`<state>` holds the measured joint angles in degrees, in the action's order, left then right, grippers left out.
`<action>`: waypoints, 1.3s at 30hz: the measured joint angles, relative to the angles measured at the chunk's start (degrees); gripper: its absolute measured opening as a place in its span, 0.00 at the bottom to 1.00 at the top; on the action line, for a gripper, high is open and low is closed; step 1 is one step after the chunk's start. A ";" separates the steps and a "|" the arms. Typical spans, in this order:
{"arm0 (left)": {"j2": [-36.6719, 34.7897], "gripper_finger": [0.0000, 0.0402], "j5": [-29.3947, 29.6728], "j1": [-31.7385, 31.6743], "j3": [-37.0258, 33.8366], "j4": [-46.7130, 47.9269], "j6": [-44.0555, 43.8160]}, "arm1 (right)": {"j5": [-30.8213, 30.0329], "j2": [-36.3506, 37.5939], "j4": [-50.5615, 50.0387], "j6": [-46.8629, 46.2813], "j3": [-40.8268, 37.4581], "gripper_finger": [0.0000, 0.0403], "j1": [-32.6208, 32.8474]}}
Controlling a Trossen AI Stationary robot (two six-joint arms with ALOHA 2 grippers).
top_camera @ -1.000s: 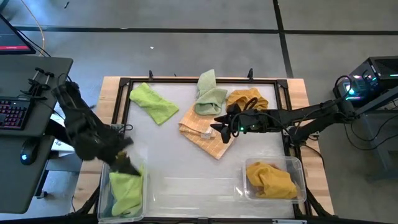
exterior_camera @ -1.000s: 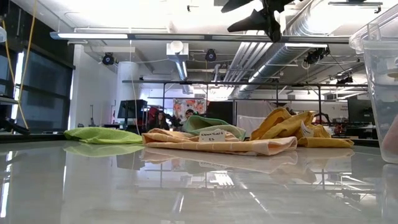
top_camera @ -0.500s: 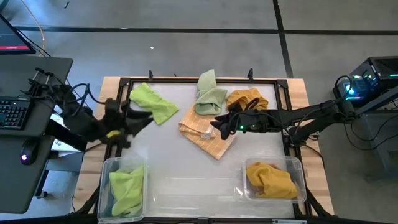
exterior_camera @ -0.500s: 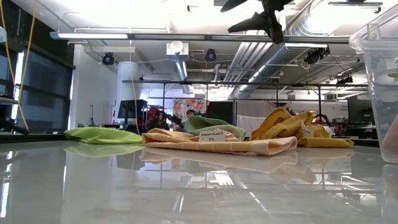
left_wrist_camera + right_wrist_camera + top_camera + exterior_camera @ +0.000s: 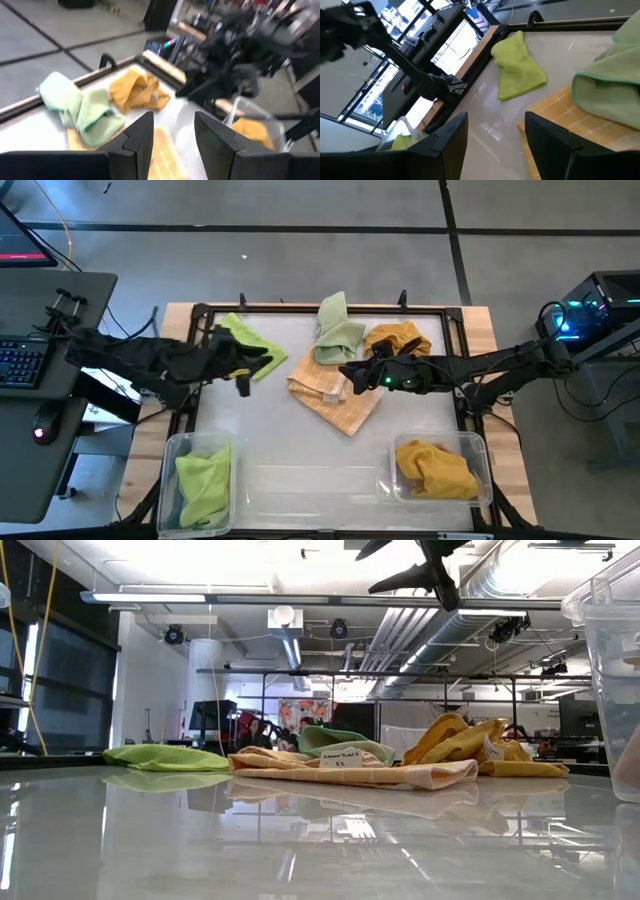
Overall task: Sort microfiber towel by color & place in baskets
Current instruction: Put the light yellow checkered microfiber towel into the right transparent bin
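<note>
At the bottom of the high view I see two clear plastic rectangular tubs on the white table (image 5: pixel 300 470). The left basket (image 5: pixel 170 455) holds a bunched lime-green towel (image 5: pixel 203 485), and the right basket (image 5: pixel 475 448) holds a mustard-yellow towel (image 5: pixel 435 468).

In the middle of the frame lies a flat pale orange checked towel (image 5: pixel 335 400). My right gripper (image 5: pixel 352 375) hovers over its upper right part with the fingers apart and nothing between them. My left gripper (image 5: pixel 252 367) is at the left centre, also with fingers apart and empty, just beside the loose lime-green microfiber towel (image 5: pixel 248 342).

Further up, a sage-green towel (image 5: pixel 338 335) rests partly on the orange one, and a second mustard-yellow towel (image 5: pixel 398 338) is touching it on the right.

I think the main risk is with the right gripper: the sage-green towel overlaps the orange one, so a grasp near this edge may pull both together and put a wrong colour into a basket. For the left gripper, the lime towel is near the black frame, and a low approach may hit the frame or catch only a thin corner that slips out.
</note>
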<state>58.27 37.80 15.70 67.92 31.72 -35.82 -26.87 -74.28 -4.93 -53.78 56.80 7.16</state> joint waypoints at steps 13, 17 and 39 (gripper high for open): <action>10.24 0.32 -15.22 -12.31 0.00 0.12 4.99 | 2.20 0.00 -16.90 -4.54 2.44 0.47 -2.60; 12.48 0.32 -15.23 -16.60 0.00 -0.11 4.99 | 5.56 0.00 -21.26 -0.35 2.89 0.47 -5.73; 15.67 0.32 -19.26 -31.32 -0.04 -1.78 -0.10 | 35.66 -11.04 -18.66 35.58 2.97 0.47 -25.22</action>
<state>73.94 18.54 -15.62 67.88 29.93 -35.92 8.79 -85.32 -23.59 -18.20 59.77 -18.06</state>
